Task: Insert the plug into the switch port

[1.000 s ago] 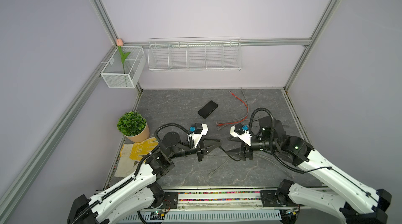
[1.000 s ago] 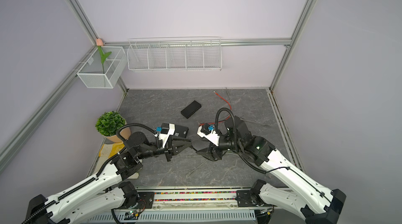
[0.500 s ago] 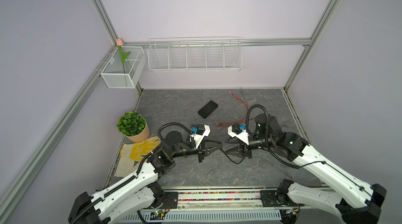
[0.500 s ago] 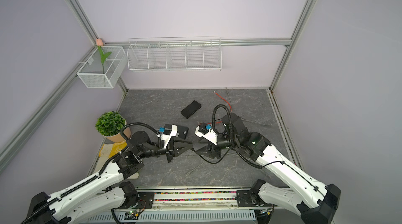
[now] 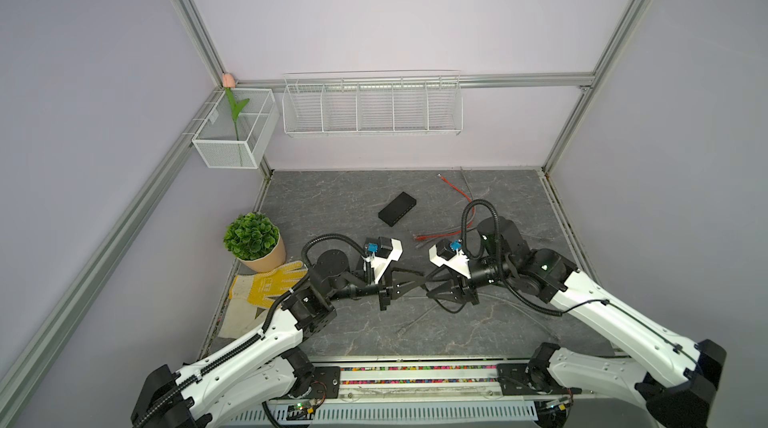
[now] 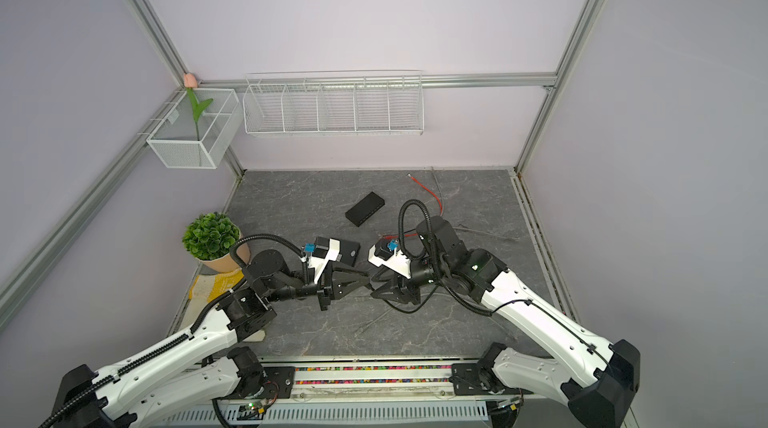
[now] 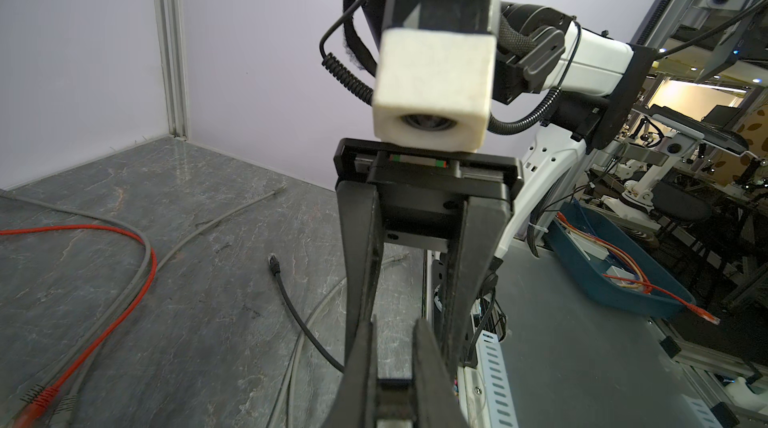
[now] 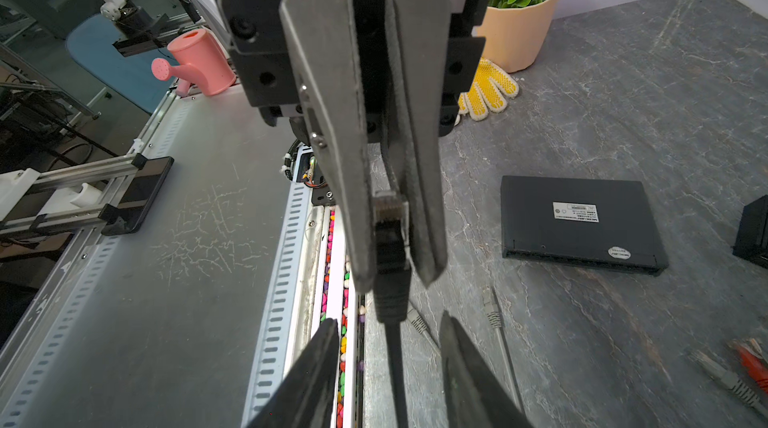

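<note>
Looking from the right wrist, you see the left pincer squeezing the black clear-tipped cable plug. The right pincer stands half open around its cord. The flat black switch box lies nearby, ports too dark to see.

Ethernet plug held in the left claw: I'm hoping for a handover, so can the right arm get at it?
Likely yes. The left claw pinches the plug near its tip, leaving its back end and cable sticking out toward the right claw, whose jaws stand open either side of the cable, nothing between.
</note>
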Tool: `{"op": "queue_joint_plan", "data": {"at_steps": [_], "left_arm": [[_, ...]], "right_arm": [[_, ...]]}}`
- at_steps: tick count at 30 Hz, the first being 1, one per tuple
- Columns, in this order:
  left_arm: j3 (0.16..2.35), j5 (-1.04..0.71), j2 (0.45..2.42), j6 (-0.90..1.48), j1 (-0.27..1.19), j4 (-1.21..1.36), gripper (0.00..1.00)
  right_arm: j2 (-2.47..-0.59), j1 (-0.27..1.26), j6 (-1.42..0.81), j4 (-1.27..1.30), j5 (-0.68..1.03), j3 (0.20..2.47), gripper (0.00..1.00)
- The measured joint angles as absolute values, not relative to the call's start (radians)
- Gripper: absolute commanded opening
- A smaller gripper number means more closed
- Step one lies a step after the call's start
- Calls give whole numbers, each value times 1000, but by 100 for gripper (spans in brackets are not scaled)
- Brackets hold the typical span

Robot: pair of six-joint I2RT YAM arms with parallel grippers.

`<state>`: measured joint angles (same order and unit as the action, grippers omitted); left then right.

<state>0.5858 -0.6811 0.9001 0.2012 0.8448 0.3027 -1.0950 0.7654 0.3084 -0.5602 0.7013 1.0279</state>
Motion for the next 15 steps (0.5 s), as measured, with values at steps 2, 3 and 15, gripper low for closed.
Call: {"op": "queue_joint_plan", "data": {"at_steps": [2, 3, 15], "left_arm": [[586, -681, 900, 201, 845, 303, 0], [586, -681, 900, 201, 845, 303, 0], [586, -678, 901, 205, 845, 309, 0]], "right_arm": [[-1097, 765, 311, -560, 704, 1028, 43], [-1098, 765, 311, -560, 704, 1028, 42], [-1117, 765, 318, -560, 712, 1028, 30]]}}
